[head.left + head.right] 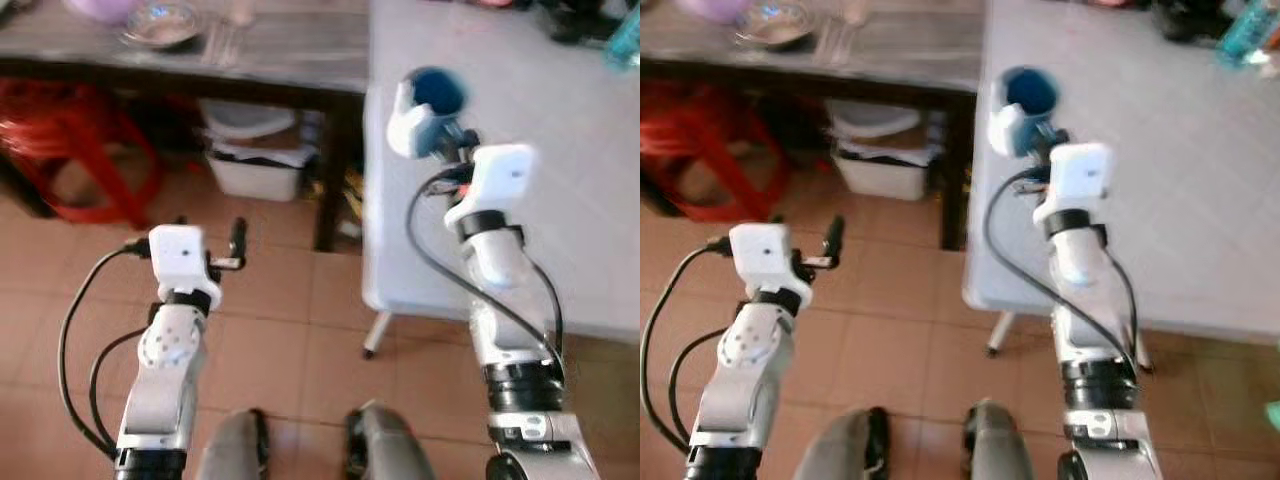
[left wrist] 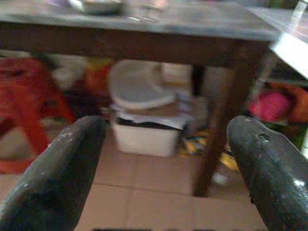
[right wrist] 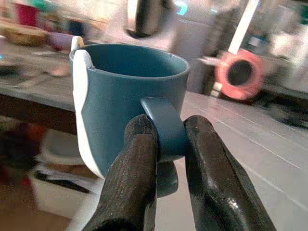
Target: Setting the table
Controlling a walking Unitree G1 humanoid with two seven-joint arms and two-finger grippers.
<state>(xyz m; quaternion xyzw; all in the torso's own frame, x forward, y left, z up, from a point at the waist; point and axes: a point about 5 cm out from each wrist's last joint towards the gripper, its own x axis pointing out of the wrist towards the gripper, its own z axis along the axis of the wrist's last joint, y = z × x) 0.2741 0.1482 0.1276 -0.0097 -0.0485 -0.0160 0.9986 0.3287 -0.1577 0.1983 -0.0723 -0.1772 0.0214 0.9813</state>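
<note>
The right tool (image 3: pixel 166 159) reaches forward over the white surface (image 1: pixel 560 200) — clenched on a blue mug (image 3: pixel 130 96) handle. The left tool (image 2: pixel 163 159) hangs released above the floor.

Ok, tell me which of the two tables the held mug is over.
The white table: the right gripper holds the blue mug above its corner; the dark wooden table stands beside it.

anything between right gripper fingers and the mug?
Nothing: in the right wrist view the right gripper pinches the blue mug directly by its handle, over the white table.
</note>
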